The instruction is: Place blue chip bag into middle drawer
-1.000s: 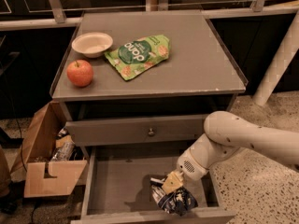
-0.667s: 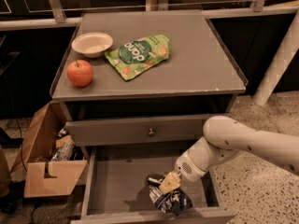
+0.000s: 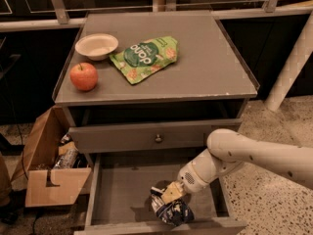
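Observation:
The blue chip bag (image 3: pixel 172 211), dark navy with pale edges, sits low inside the open middle drawer (image 3: pixel 117 192), near its front right. My gripper (image 3: pixel 168 194) reaches down into the drawer from the right on a white arm and is closed on the top of the bag. The bag appears to rest on or just above the drawer's grey floor.
On the cabinet top stand a red apple (image 3: pixel 83 76), a white bowl (image 3: pixel 96 45) and a green snack bag (image 3: pixel 145 58). The closed drawer front with a round knob (image 3: pixel 157 138) is above the open drawer. A cardboard box (image 3: pixel 51 170) sits on the floor to the left.
The gripper and the bag have shifted slightly left and lower inside the drawer. Nothing on the cabinet top has moved.

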Motion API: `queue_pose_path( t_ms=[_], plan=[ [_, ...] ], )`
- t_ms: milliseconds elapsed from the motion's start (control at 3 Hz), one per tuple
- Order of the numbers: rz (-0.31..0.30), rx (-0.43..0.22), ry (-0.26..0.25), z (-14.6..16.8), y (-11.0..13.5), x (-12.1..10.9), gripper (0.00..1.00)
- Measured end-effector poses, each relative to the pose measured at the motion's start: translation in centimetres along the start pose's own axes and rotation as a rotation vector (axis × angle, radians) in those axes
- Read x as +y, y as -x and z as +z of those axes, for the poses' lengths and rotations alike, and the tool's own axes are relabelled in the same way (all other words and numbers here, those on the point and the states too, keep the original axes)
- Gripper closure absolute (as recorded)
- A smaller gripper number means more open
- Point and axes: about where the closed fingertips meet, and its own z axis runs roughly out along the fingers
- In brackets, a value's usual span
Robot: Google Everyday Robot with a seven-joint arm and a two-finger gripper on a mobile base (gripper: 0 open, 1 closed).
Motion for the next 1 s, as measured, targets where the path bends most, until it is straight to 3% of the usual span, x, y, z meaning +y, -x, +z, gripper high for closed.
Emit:
queue_pose_path(
  t_ms=[1000],
  plan=[
    [0.025,-0.03,0.003,0.1,2.0,-2.3,1.0]
  ],
)
